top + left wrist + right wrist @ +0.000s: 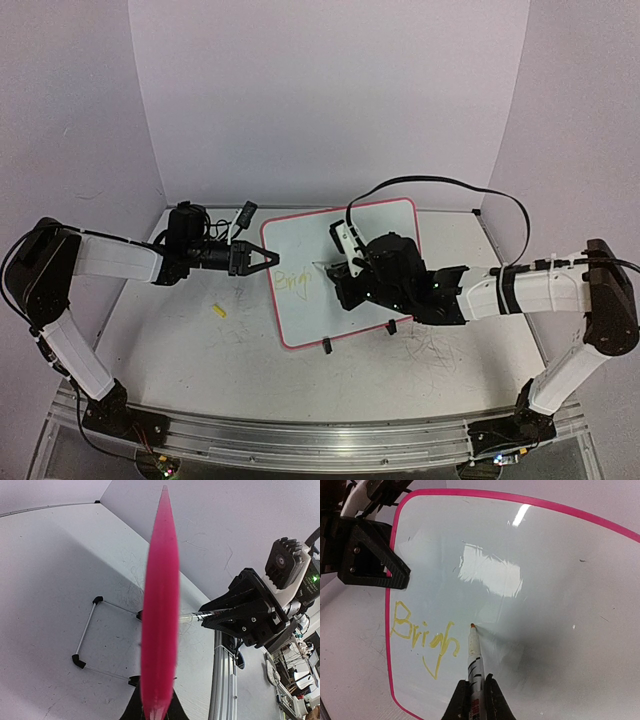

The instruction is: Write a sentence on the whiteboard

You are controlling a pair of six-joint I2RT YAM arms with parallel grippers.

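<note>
The whiteboard (385,220), white with a pink rim, lies tilted at mid-table. My left gripper (268,258) is shut on its left edge. In the left wrist view that rim (160,605) runs edge-on up from my left gripper (155,707). My right gripper (474,700) is shut on a marker (474,660) whose orange tip meets the board (555,585) just right of the sentence (422,637). The sentence shows as the yellow letters "Brigh", also faintly visible from above (296,279). From above, my right gripper (342,268) hovers over the board's middle.
A small yellow cap (219,310) lies on the scuffed table left of the board. Black clips (326,347) stick out at the board's near edge. A wire stand with black feet (86,630) shows under the board. White walls close in the table on three sides.
</note>
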